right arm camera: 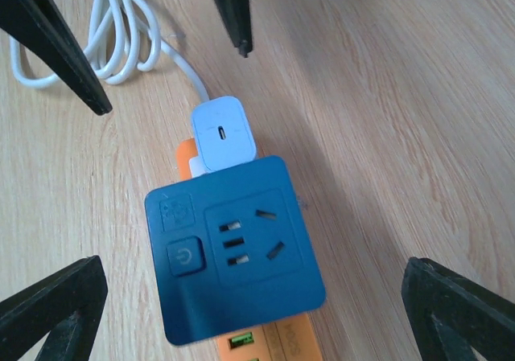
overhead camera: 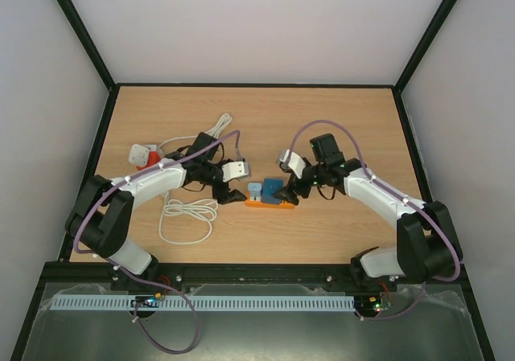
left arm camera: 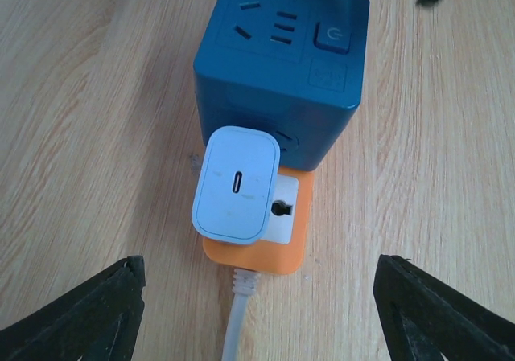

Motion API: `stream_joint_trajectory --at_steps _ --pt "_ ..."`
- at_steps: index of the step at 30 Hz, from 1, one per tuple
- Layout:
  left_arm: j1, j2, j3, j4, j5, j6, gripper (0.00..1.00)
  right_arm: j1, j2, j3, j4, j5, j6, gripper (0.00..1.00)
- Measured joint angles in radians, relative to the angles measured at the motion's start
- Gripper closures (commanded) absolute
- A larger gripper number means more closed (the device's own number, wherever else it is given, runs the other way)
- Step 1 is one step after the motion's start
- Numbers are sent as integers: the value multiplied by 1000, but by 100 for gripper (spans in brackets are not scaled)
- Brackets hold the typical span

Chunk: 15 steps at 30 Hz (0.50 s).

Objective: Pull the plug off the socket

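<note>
The left arm [overhead camera: 149, 180] and right arm [overhead camera: 378, 194] are built of white links and black joints. A purple cable [overhead camera: 322, 123] is looped along each. Black tapered fingers [left arm camera: 88, 309] are fitted.

Probably a robotics lab: white panels [overhead camera: 257, 23] and black framing [overhead camera: 80, 30] enclose a wooden tabletop [overhead camera: 338, 232].

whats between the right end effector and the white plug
The blue cube adapter, on the orange strip right beside the white plug; clearest in the right wrist view.

Both arms bent inward, left pincer [left arm camera: 259, 263] and right pincer [right arm camera: 251, 264] splayed wide (empty)
</note>
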Motion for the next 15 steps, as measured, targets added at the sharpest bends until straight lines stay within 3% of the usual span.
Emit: stream_joint_trajectory --at_steps 11,15 --pt "-4 -5 -55 64 12 -4 25 94 32 -47 101 89 -50 0" --pt "-4 -6 -67 75 28 -3 27 96 39 -67 123 95 -74 10"
